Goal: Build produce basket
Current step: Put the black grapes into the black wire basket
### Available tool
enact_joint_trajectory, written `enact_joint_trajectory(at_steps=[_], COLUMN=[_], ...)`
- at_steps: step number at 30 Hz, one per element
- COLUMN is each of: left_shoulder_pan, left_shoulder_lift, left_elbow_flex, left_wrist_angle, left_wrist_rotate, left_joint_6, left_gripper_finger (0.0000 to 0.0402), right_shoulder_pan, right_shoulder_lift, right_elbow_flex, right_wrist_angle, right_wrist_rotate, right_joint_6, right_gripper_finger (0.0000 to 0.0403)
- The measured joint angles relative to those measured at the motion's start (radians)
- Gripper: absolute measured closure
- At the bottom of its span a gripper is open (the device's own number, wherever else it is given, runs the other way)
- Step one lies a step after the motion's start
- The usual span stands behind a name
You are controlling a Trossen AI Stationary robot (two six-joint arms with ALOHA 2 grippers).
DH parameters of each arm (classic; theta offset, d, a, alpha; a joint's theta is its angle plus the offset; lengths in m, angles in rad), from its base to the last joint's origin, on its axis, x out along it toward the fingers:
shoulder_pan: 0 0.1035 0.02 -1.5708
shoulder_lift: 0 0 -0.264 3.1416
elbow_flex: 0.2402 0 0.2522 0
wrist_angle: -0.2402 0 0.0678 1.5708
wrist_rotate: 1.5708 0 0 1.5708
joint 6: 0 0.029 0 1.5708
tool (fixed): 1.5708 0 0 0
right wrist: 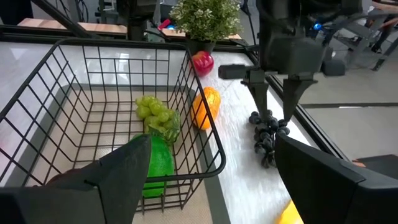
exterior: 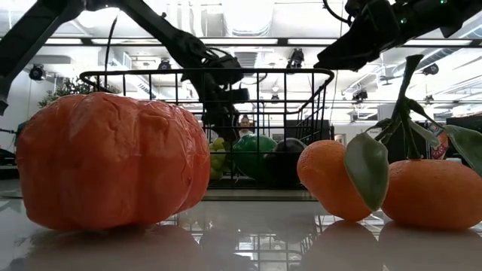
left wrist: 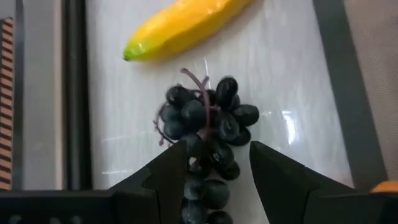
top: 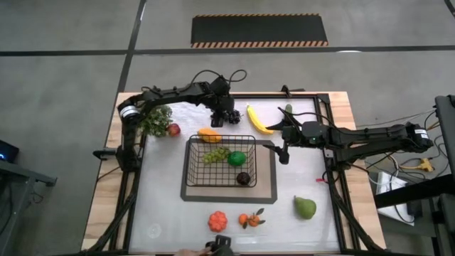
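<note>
Dark grapes [left wrist: 208, 134] between left tool [left wrist: 217, 171] fingers, beside banana [left wrist: 180, 28].

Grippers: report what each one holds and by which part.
The left gripper is part open around the dark grapes, with the bunch's lower end between its fingers. The right gripper is open beside the basket, holding nothing.

Robotics lab: hazard-striped floor mat [top: 259, 31].
</note>
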Motion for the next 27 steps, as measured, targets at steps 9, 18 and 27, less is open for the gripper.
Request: enact_joint_trajectory(at_steps=[9,18,27], left_shoulder_pan=[0.002,0.027,0.032], left_shoulder_lift=[0.028,0.036,0.096], left_elbow_flex=[-0.001,-0.002,-0.004], left_wrist_angle=[0.042,0.079,0.099], left_wrist_rotate=[-0.006,-0.006,-0.006], left_joint_6=[0.0,-0.019,-0.026], left_gripper_finger=[0.0242,0.0242,0.0242], right_shoulder_pan=[0.0,0.0,0.0], right_shoulder_lift=[0.0,0.0,0.0], right_elbow_flex=[-0.003,-0.009,-0.018], right_wrist_angle=[-0.002,-0.002,-0.002], right_wrist_rotate=[0.0,0.0,0.001], right_joint_6=[0.0,0.009,0.018], right_gripper_finger=[0.0078,0.0078,0.0078])
